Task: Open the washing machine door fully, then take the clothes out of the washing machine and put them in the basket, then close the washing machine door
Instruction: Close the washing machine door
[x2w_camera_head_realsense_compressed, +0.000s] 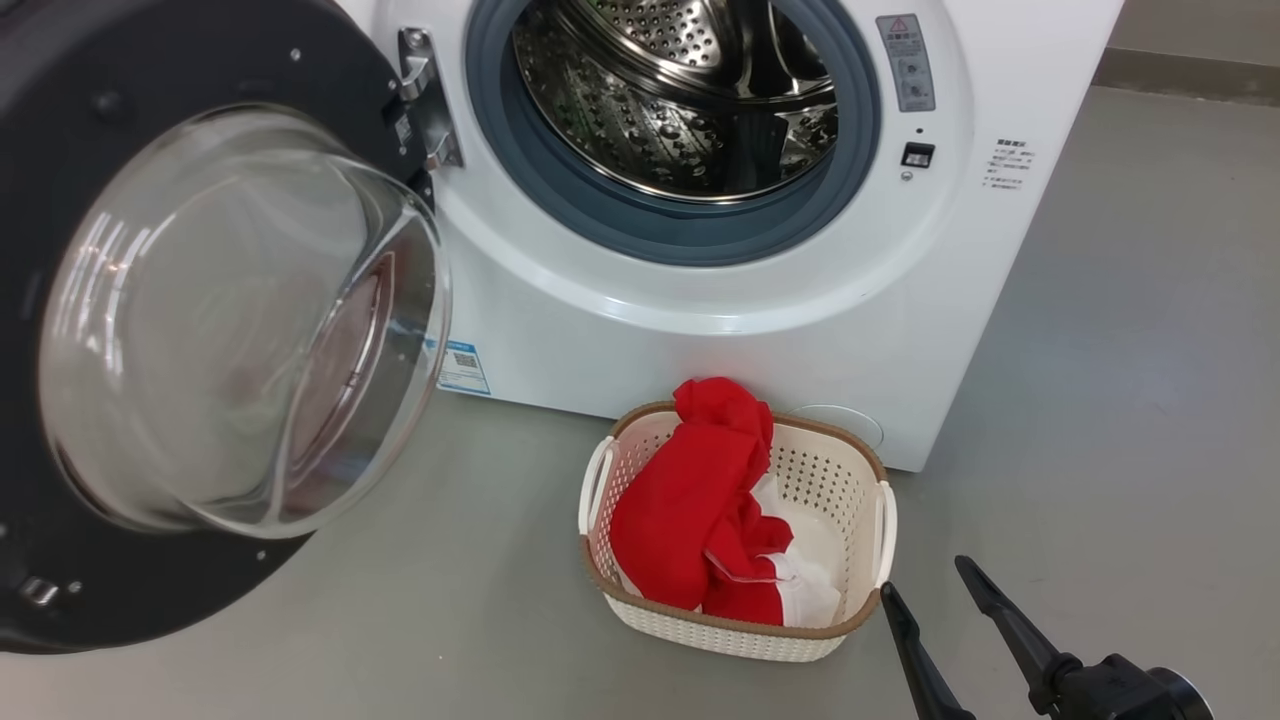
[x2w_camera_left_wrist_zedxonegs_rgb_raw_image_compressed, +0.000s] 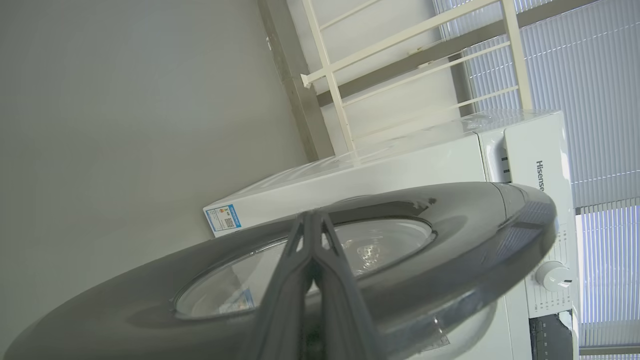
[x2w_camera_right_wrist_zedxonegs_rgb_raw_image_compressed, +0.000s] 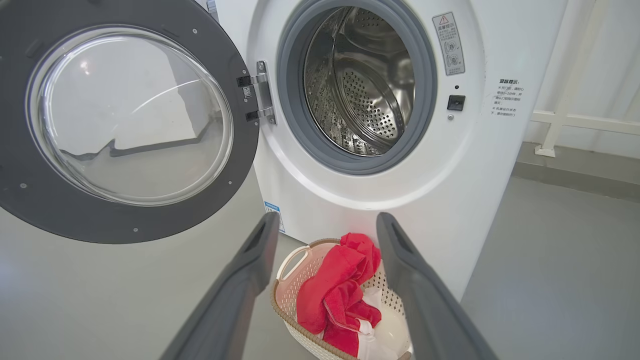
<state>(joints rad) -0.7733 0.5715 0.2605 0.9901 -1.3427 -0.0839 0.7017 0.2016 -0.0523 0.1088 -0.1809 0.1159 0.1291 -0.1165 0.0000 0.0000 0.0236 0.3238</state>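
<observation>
The washing machine door (x2w_camera_head_realsense_compressed: 220, 320) stands wide open at the left of the head view. Its black rim runs off the left and top edges, and its glass bowl bulges toward the camera. The washing machine (x2w_camera_head_realsense_compressed: 760, 320) fills the upper centre, showing the perforated steel of its drum (x2w_camera_head_realsense_compressed: 680, 100).

The basket (x2w_camera_head_realsense_compressed: 735, 635) sits at lower centre on the grey floor (x2w_camera_head_realsense_compressed: 1120, 380), just in front of the machine. The clothes (x2w_camera_head_realsense_compressed: 680, 510) are heaped inside it, with 1 red fold rising over the far rim. Open floor spreads to the right of the basket and between the basket and the door.

The right gripper (x2w_camera_head_realsense_compressed: 925, 578) hovers at lower right, just beside the basket, its 2 fingers spread wide and holding nothing. The right wrist view frames the basket between those fingers and shows the door's lower rim above the floor.

The left wrist view adds the door's outer face, the machine's top, a control knob (x2w_camera_left_wrist_zedxonegs_rgb_raw_image_compressed: 552, 276) and a white rail (x2w_camera_left_wrist_zedxonegs_rgb_raw_image_compressed: 400, 65). There the left gripper (x2w_camera_left_wrist_zedxonegs_rgb_raw_image_compressed: 312, 217) has its fingers pressed together with nothing between them. The tips lie over the door's black rim, but I cannot tell whether they touch it.
</observation>
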